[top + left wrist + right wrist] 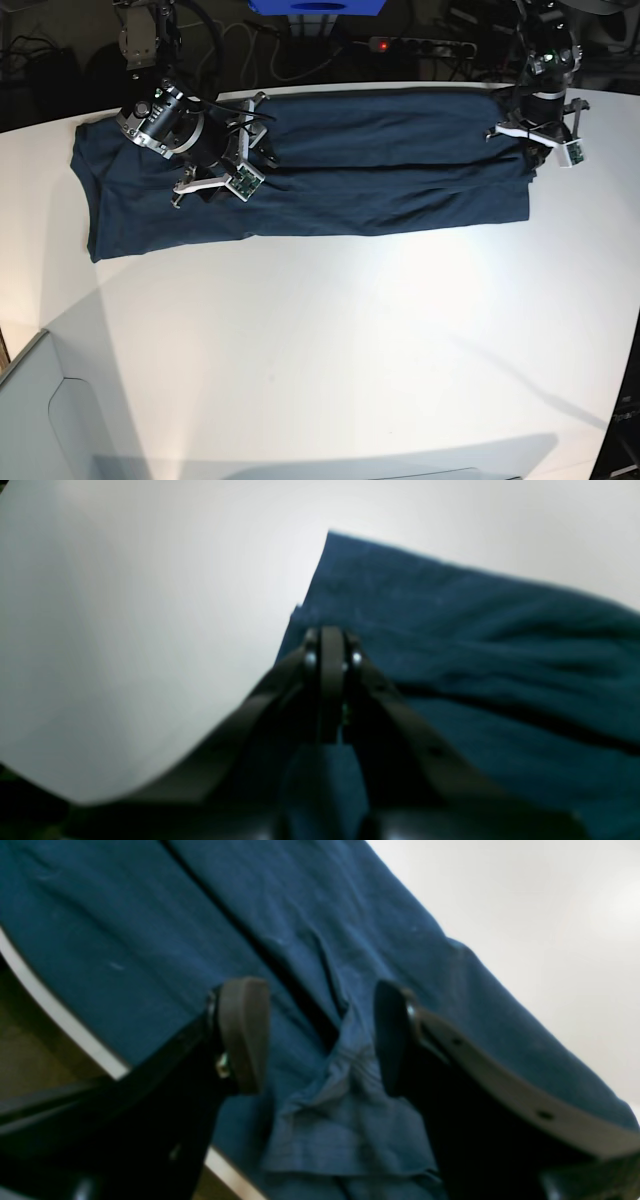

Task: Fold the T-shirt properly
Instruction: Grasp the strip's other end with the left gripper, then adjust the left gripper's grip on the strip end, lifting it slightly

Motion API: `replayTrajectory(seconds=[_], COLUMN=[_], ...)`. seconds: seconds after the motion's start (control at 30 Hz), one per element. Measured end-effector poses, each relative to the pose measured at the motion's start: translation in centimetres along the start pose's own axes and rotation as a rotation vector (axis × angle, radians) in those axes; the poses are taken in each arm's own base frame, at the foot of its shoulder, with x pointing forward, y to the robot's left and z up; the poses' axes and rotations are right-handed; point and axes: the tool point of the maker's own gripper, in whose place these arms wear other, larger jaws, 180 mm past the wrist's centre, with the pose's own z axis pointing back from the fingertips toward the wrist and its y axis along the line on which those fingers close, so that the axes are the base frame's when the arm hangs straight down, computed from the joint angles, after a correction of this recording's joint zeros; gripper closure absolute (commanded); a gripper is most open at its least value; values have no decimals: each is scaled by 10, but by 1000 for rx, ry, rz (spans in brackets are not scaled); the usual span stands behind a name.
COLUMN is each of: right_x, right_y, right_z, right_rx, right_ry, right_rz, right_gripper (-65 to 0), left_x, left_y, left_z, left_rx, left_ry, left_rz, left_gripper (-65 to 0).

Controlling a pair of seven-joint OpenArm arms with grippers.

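The dark navy T-shirt (pixel 380 170) lies lengthwise along the far part of the white table (pixel 320 350), one long layer folded over another. My left gripper (pixel 536 140) is at its right end. In the left wrist view that gripper (pixel 332 642) is shut, its tips empty above the T-shirt (pixel 475 645) near its side edge. My right gripper (pixel 238 152) hovers over the left part. In the right wrist view it (pixel 317 1035) stands open, with its fingers on either side of a bunched ridge of cloth (pixel 345 1100).
The far table edge (pixel 65 1015) runs close beside the right gripper in its wrist view. Behind the table lie cables, a power strip with a red light (pixel 380 45) and a blue object (pixel 315 5). A pale grey panel (pixel 50 420) sits at the front left corner.
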Motion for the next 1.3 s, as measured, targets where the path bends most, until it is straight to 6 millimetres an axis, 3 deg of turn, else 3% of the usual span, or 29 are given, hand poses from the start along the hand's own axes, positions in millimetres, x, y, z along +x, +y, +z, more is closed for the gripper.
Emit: replayTrajectory(seconds=[0.23, 0.33, 0.63, 0.8, 1.0, 1.2, 1.3], right_x=[0, 1, 15, 14, 7, 6, 6], right_y=[0, 0, -10, -10, -7, -6, -6], right_z=[0, 0, -1, -2, -7, -7, -7], right_rx=[0, 0, -20, -19, -1, 0, 0], right_ry=[-1, -3, -32, -28, -11, -10, -10], right_rz=[0, -1, 22, 21, 4, 2, 2], right_gripper=[-320, -320, -322, -322, -322, -322, -322], left_x=[0, 3, 11, -17, -4, -23, -25], left_y=[0, 9, 25, 33, 31, 35, 25], left_z=[0, 1, 6, 2, -10, -26, -31], left_rx=[-1, 24, 35, 37, 0, 14, -10], left_ry=[0, -3, -34, 69, 42, 96, 106], left_rz=[1, 5, 109, 183, 225, 273, 273], left_gripper=[0, -11, -248, -316, -327, -327, -327])
